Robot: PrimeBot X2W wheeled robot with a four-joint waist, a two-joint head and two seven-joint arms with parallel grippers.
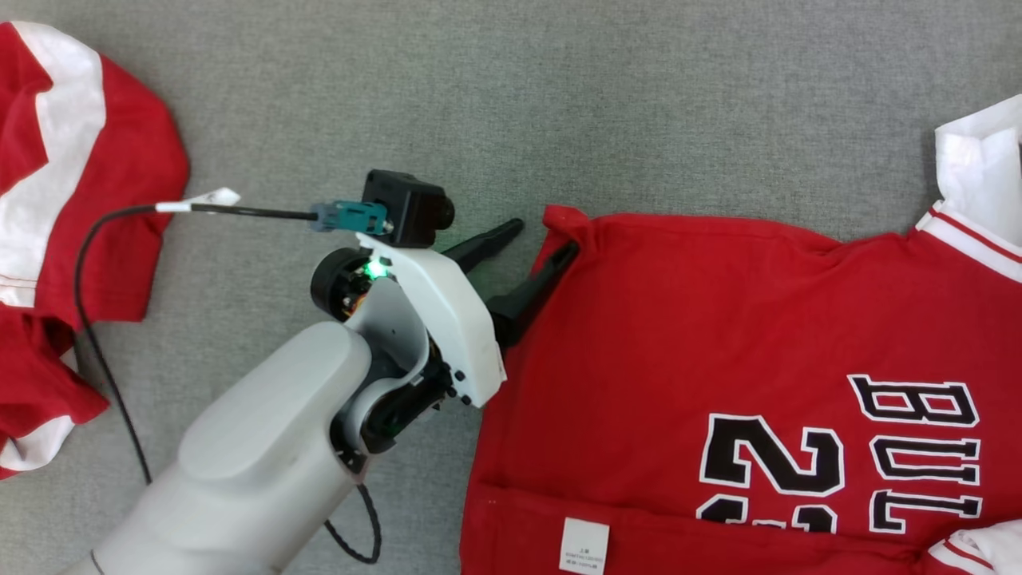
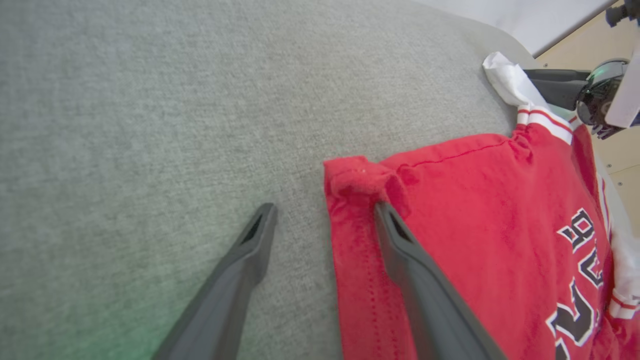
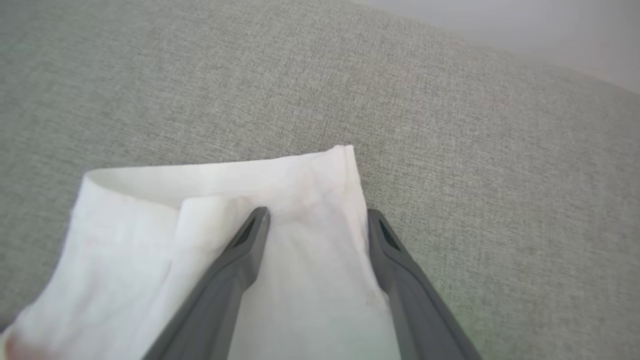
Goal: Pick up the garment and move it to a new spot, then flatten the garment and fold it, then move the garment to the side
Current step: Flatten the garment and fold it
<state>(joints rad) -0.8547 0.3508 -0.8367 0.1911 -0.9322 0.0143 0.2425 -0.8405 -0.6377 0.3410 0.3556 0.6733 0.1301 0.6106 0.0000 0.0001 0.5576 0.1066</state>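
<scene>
Jersey, red with white trim: spread on the grey desk, print up, across the right of the head view. Near corner rolled into a small lump. Hem double-stitched.

Handling, as judged: soft, light, limp knit. No shape of its own once lifted; likely to sag, drag and crease. Not fragile, not slippery. Take hold at corners and stitched edges, for the bulk of doubled cloth there. Pinch the intended layers only. Avoid the middle of the panel.

Left gripper: fully open, holding nothing. Reaches in from the lower left of the head view, forearm low, fingers laid nearly flat and pointed at the rolled corner. One finger on bare desk just beside the hem, the other over red cloth, thus straddling the edge.

Right gripper: likewise open and empty. Set at the jersey's far end, over a white fold; sleeve or collar, not clear in this blurred view. One finger over white cloth, the other at its edge, next to bare desk.

Second red-and-white garment: bunched at the far left, well apart from the jersey.
</scene>
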